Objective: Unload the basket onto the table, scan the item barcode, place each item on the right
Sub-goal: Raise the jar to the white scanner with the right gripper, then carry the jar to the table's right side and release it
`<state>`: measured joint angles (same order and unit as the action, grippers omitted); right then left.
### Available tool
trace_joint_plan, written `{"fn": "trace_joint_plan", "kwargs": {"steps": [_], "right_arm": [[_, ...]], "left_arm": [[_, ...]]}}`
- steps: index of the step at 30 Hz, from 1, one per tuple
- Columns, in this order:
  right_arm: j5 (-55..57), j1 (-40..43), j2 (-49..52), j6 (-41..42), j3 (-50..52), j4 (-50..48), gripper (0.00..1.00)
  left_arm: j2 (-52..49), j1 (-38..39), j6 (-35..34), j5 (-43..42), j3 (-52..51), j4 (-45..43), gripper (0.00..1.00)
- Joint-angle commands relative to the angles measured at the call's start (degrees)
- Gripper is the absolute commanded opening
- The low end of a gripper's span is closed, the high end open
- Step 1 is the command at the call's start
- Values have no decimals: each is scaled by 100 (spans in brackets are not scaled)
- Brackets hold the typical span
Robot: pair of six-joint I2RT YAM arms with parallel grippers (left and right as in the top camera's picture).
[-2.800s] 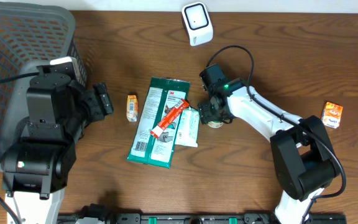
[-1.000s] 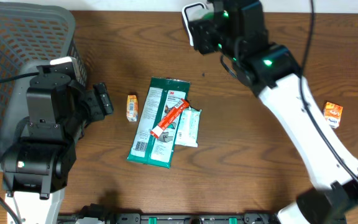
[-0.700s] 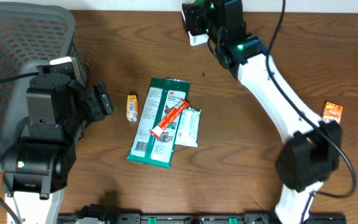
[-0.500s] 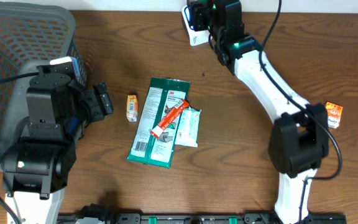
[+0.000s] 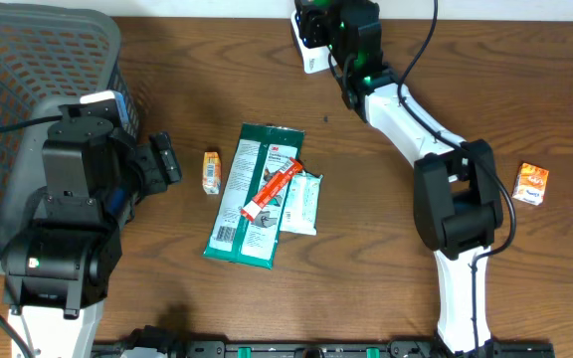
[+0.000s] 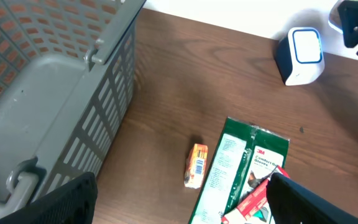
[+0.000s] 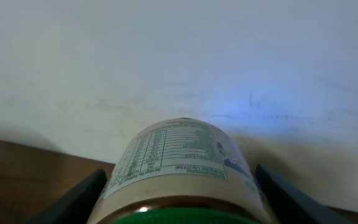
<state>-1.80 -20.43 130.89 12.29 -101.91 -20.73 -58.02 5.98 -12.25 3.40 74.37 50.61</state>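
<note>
Between right jaws, jar (image 7: 178,163), base toward wall (image 7: 166,50)

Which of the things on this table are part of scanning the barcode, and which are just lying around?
Part of the job: the jar in the right gripper; the scanner.

Lying about: green packet, red tube, white pouch, orange box beside the packet, second orange box far right, basket.
</note>
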Motion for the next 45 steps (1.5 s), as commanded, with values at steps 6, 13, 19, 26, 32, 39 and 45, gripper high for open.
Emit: {"fn": "trace_joint_plan", "kwargs": {"steps": [6,13,19,26,32,39,45], "right_arm": [[-66,212,-240,-81,-42,-33,1],[-66,236,-1797,-83,-42,2527,1],[79,236,-3222,-852,-42,5853,1],[992,299,-3797,-1025,-42,8607,1],[1316,459,-3744,-909,632,9464,1],[1626,717,-3744,-435,2284,8417,1],[1952,1386,-3744,-243,3508,7228,1]], "left_arm": [[2,-35,-33,31,55,-4,87],[2,-35,-33,33,55,-4,87],[2,-35,-33,31,55,-4,87],[2,-35,-33,31,55,-4,87],[2,-35,-33,31,55,-4,87],[2,-35,-33,31,55,-4,87],[2,-35,-33,31,55,-4,87]]}}
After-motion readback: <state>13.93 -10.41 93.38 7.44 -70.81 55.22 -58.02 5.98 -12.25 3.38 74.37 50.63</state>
